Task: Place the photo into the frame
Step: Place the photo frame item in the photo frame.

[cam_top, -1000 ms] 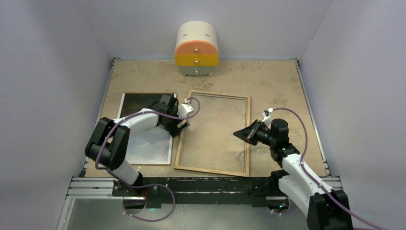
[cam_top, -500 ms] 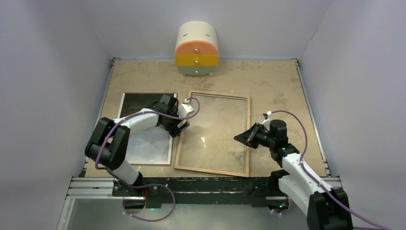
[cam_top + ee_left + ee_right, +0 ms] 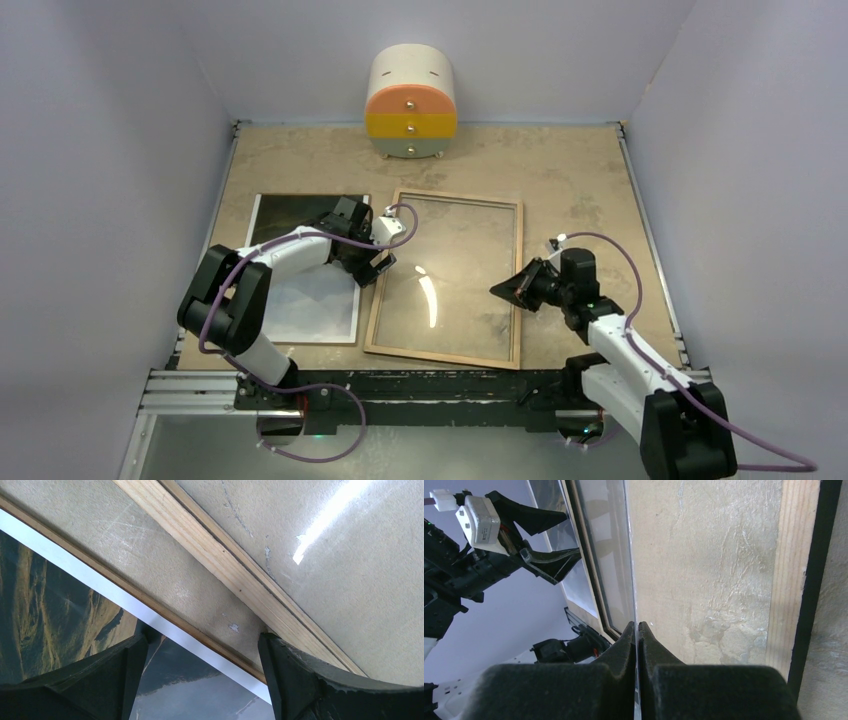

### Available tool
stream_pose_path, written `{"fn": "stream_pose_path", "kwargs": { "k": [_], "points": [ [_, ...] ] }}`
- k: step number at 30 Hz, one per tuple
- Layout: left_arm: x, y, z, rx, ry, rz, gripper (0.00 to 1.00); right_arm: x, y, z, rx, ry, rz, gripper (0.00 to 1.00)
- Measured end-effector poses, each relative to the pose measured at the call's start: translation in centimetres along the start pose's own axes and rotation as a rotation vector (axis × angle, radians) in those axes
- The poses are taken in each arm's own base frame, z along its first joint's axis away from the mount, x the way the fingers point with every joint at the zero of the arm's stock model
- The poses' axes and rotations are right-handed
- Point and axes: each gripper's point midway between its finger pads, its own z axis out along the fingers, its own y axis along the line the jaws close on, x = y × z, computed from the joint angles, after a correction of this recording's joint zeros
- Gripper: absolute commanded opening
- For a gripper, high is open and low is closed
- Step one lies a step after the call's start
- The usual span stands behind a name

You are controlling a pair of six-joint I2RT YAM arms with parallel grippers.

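The frame (image 3: 441, 351) lies flat mid-table with its light wood back up. My right gripper (image 3: 499, 289) is shut on the right edge of the clear glass pane (image 3: 450, 270), holding it tilted up off the frame; in the right wrist view the pads (image 3: 629, 635) pinch the thin pane (image 3: 611, 570) beside the wooden rail (image 3: 794, 570). The photo (image 3: 300, 280) lies face up left of the frame. My left gripper (image 3: 383, 262) hangs open and empty, one finger over the photo (image 3: 50, 605), the other by the frame's left rail (image 3: 220, 555).
A round cream, orange and yellow drawer unit (image 3: 411, 103) stands at the back centre. A thin brown edge (image 3: 213, 647) shows under the photo's white border. Grey walls close in the table on both sides, and a metal rail (image 3: 420, 385) runs along the near edge.
A bright glare streak has appeared and grown on the glass pane as it tilts. My right gripper has shifted slightly toward the near edge. The left arm has not moved.
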Motion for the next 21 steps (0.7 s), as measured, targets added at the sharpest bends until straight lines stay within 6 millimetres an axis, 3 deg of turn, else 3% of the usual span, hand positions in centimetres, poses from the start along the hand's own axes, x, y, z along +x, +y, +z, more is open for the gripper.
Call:
{"fn": "stream_pose_path", "kwargs": {
  "k": [7,21],
  "points": [
    [0.1,-0.1,0.0,-0.001,-0.002,0.001,0.86,0.0,0.4,-0.1,0.016,0.019,0.004,0.00],
    [0.3,-0.4,-0.1,0.019,0.004,0.002,0.84,-0.2,4.1,-1.2,-0.067,0.041,0.008,0.00]
  ]
}}
